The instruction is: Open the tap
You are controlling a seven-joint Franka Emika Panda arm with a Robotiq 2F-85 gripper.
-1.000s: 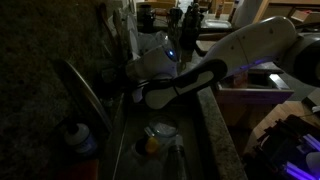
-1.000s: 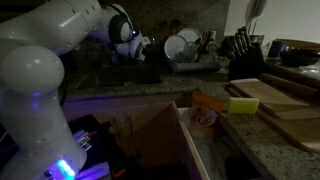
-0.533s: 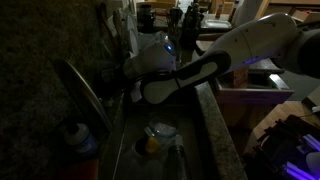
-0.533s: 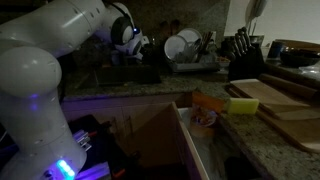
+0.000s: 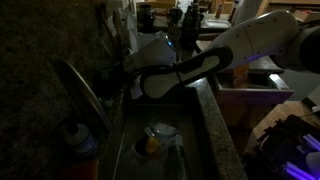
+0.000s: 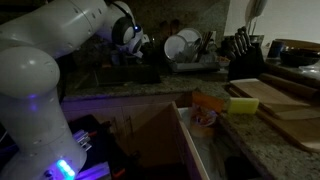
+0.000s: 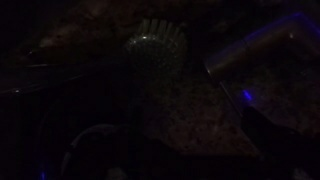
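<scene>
Dimly, sink (image 5: 122, 152) with pale bowl (image 5: 161, 130) and yellow item (image 5: 148, 146); hand (image 5: 117, 81) by tap (image 5: 84, 95), grip state unclear.

Tap (image 5: 84, 96) handle unseen, in shadow; gripper (image 5: 113, 82) jaws indiscernible

Both exterior views share the sink (image 5: 122, 135) (image 6: 110, 78) from differing sides; wrist view close.

My arm (image 5: 255, 38), seen in both exterior views: smooth, rounded white shells, a black band (image 5: 178, 88) along the forearm, a small blue light (image 6: 133, 33) near the wrist, violet glow (image 6: 60, 165) at the base. The gripper (image 5: 125, 85) is a dark shape, its details lost.
</scene>
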